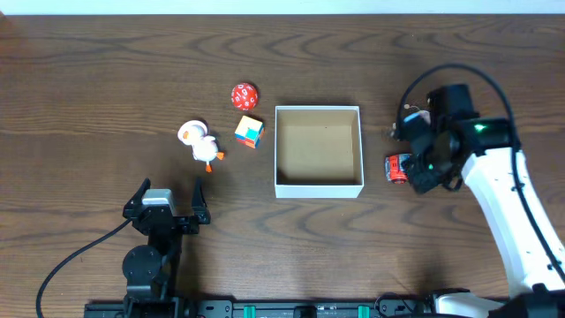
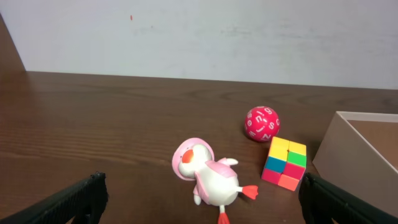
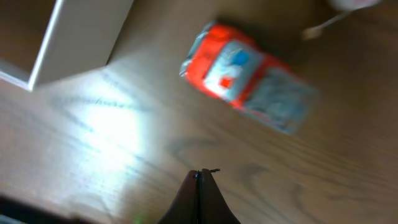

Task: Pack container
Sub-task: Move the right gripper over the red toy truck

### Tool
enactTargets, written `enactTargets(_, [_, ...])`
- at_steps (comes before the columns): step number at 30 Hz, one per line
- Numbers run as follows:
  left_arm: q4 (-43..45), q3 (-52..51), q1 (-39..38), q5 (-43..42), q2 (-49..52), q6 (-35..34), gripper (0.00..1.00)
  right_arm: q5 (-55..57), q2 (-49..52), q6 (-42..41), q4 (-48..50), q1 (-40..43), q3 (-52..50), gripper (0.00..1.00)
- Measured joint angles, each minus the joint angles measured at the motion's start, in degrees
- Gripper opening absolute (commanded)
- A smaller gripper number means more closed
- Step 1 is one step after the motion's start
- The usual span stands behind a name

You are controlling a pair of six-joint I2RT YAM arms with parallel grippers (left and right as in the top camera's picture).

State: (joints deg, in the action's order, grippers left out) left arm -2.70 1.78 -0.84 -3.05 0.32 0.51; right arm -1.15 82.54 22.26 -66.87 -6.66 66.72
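Toy car blurred; container corner cut off.

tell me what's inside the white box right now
The container holds nothing: only its bare tan cardboard floor shows. From overhead the whole floor is in view, so nothing in it is hidden.

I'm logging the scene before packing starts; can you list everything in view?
container: one, white walls, tan inside, table centre.
toy duck: one, white with pink hat, left of the container.
cube: one, multicoloured, between toy duck and container.
ball: one, red, white marks, behind the cube.
toy car: one, red and grey, right of the container.
left tool: one, black, open, facing the toy duck.
right tool: one, black, shut, empty, by the toy car.
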Motion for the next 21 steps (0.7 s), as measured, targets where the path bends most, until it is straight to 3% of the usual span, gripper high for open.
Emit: enactTargets(21, [0.02, 0.00, 0.00, 0.00, 0.00, 0.00, 0.98, -5.38, 0.66, 17.84, 12.44, -0.85, -11.85, 0.01])
